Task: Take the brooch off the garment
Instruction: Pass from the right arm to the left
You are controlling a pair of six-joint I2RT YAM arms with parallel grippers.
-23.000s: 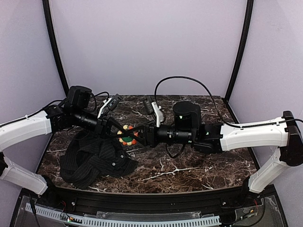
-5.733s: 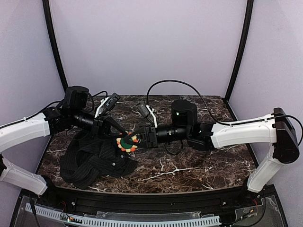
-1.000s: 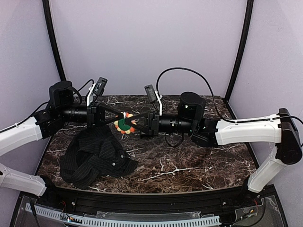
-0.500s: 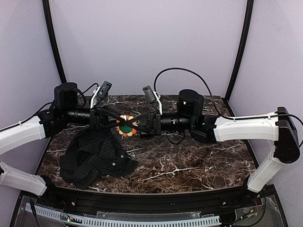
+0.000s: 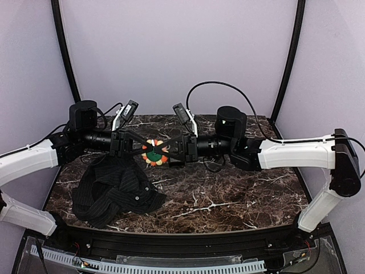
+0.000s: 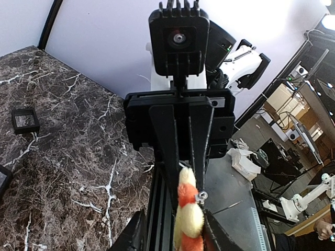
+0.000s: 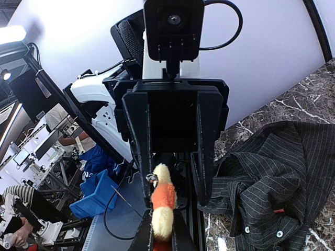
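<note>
The brooch (image 5: 154, 153), a round flower of orange and cream petals, hangs in the air over the table between my two grippers. My right gripper (image 5: 162, 152) is shut on it; in the right wrist view its fingers (image 7: 146, 235) pinch the brooch (image 7: 163, 201) edge-on. My left gripper (image 5: 145, 149) faces it, and its jaws stand open on either side of the brooch (image 6: 188, 219), whose petals rest against one of its fingers (image 6: 217, 235). A small metal pin (image 6: 201, 195) sticks out of the brooch. The black pinstriped garment (image 5: 114, 188) lies crumpled on the table below, apart from the brooch.
The dark marble table (image 5: 228, 194) reaches to a black rail at the near edge. A small black square box (image 6: 25, 120) sits on the table, with a second box (image 6: 2, 180) at the frame edge. Black curved frame posts (image 5: 63, 51) rise at the back corners.
My left gripper's jaws have come apart from the brooch and now stand around it. Both grippers and the brooch have drifted slightly to the right. The garment has not moved.
</note>
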